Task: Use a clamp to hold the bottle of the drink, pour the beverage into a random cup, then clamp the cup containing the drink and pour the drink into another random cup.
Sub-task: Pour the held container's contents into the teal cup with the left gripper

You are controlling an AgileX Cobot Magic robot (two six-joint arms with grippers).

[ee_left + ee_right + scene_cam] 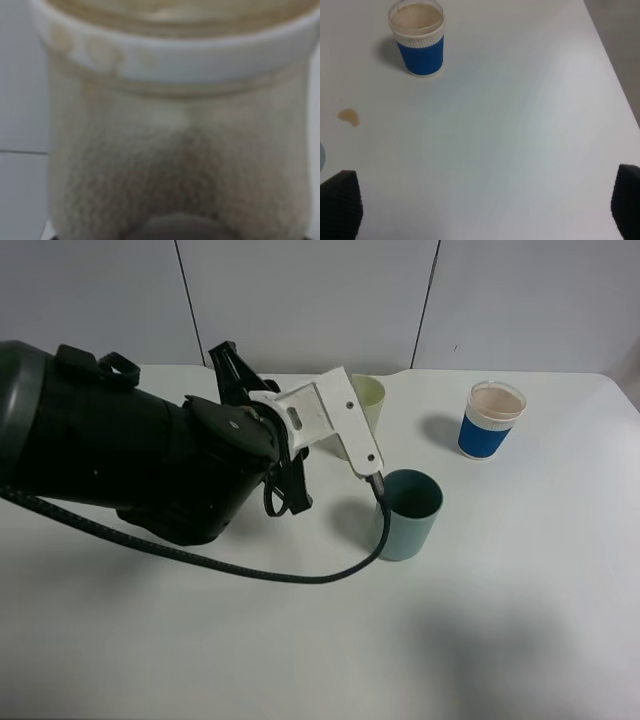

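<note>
Bottle clamped in my left tool, right tool spread wide; I'd tip slowly, mouth over teal cup.

A white counter with rounded far corners fills most of the high view, evenly lit, with soft shadows. Behind it stands a pale grey panelled wall (two thin dark seams divide it). Past the counter's edge, grey floor shows.
</note>
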